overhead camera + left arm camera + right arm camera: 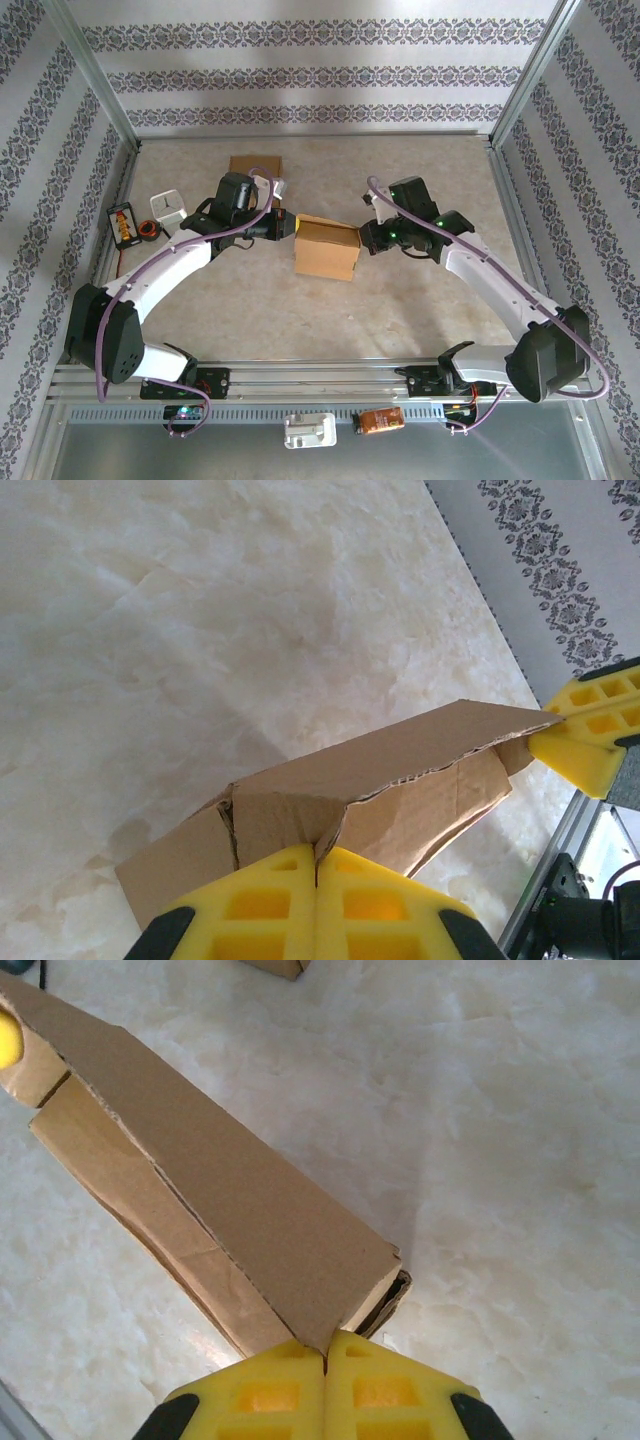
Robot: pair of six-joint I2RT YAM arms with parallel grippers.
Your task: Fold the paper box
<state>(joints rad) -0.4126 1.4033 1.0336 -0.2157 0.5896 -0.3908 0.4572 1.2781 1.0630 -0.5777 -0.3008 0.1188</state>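
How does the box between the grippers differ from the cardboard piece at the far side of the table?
The box sits mid-table, pinched at its ends by the left gripper and right gripper; the far cardboard lies untouched beyond the left arm. The box looks larger and raised into shape; the far cardboard looks smaller. Both are plain brown cardboard.

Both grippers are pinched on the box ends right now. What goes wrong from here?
1. The left gripper and right gripper each appear to pinch only a thin cardboard edge at opposite ends of the paper box. Pulling apart may tear that edge or let it slip out.
2. The top panel sits ajar, with a dark gap under it at the right gripper's end. Pushing inward may buckle the box instead of closing it.
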